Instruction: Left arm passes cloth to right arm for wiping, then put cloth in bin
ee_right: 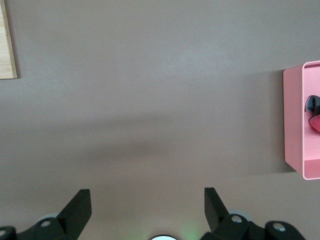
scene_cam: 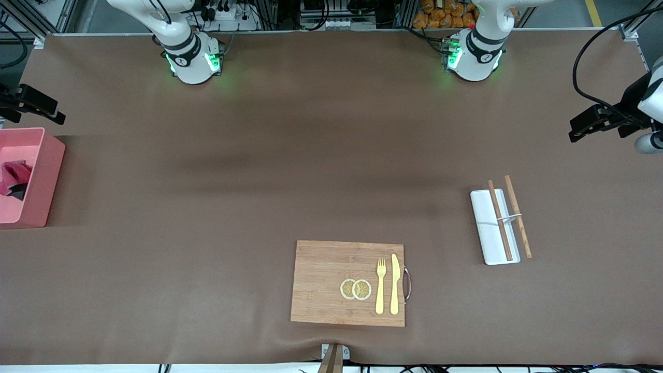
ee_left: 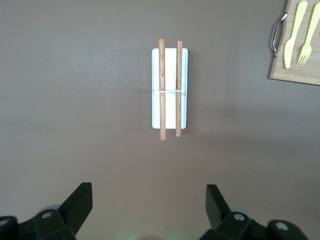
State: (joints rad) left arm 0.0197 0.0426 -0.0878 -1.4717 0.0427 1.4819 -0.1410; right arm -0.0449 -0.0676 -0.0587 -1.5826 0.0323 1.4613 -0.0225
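The bin (scene_cam: 32, 178) stood at the right arm's end of the desk (scene_cam: 259, 171), the cloth (scene_cam: 14, 177) bunched inside it. The right end effector (ee_right: 145, 210) hung above bare desk, fingers spread and empty, the bin and cloth well apart from it. The left end effector (ee_left: 149, 207) was likewise spread over the desk near a white tray (ee_left: 169, 87) bearing two wooden sticks (ee_left: 162, 89).
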